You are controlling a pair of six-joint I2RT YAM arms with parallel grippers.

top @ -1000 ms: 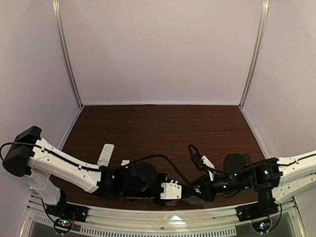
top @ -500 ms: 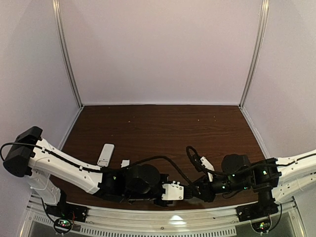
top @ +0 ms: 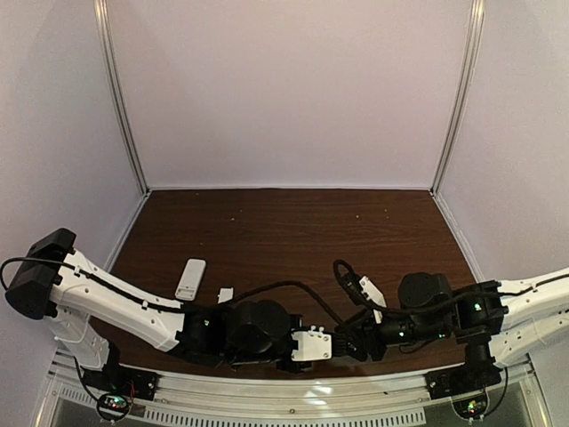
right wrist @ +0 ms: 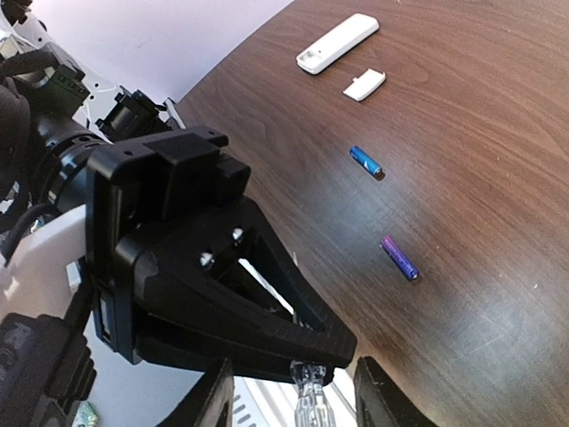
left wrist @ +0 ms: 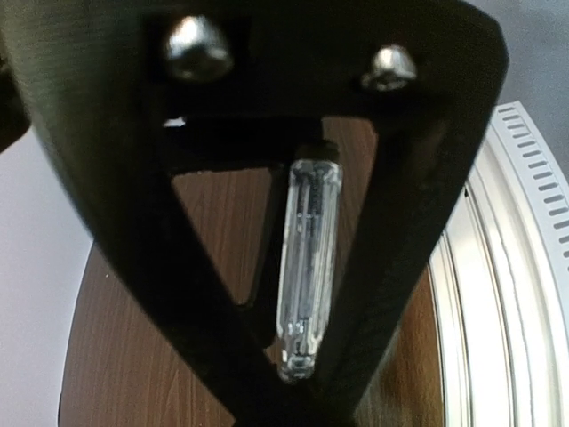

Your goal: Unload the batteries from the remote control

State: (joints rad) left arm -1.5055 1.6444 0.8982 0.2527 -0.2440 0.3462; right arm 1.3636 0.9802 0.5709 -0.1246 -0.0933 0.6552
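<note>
The white remote control lies on the dark wood table with its loose white cover beside it; both also show in the top view, the remote and the cover. The blue battery and the purple battery lie apart on the table. My left gripper is shut on a clear pointed tool. My right gripper is open, its fingers on either side of the tool's end. The two grippers meet tip to tip near the table's front edge.
A metal rail runs along the table's near edge, right beside the left gripper. White enclosure walls surround the table. Black cables loop over the right arm.
My right gripper has moved left toward my left gripper, and the gap between the two has closed. The remote and its cover have not moved.
</note>
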